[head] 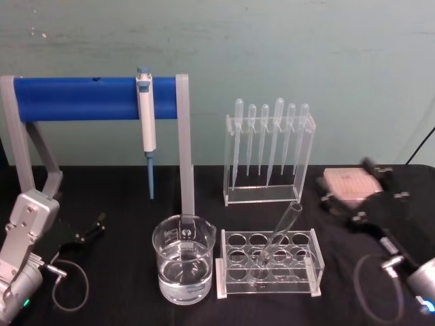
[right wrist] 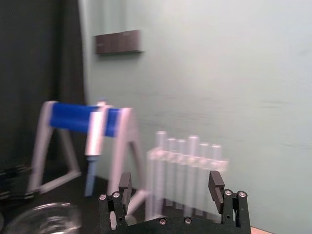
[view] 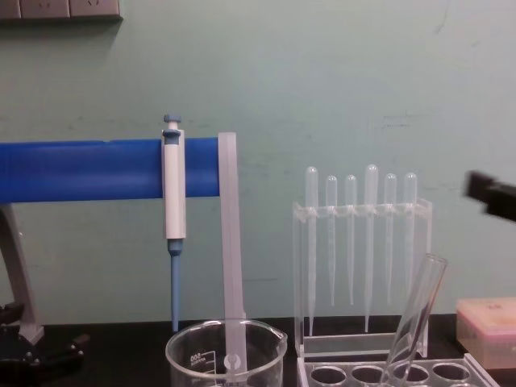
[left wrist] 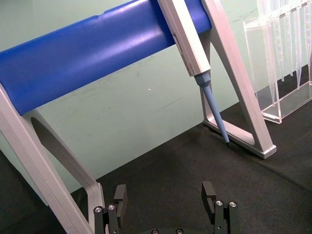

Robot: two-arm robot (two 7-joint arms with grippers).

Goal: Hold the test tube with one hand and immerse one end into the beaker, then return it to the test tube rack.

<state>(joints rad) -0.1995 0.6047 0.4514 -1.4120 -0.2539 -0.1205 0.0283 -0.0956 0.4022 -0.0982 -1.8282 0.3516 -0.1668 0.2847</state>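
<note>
Left gripper (head: 95, 226) low at the table's left edge, jaws apart, holding nothing. Pipettor (head: 146, 122) hangs on the blue bar (head: 95, 100). Beaker (head: 183, 265) with water stands front centre, just left of the rack (head: 268, 265). Tube (head: 277, 239) leans in the rack, rim tilted up to the right. Pipettes (head: 270, 139) in a stand behind. Right gripper (head: 360, 197) raised at right, jaws apart, empty, near a pink box (head: 350, 183).
</note>
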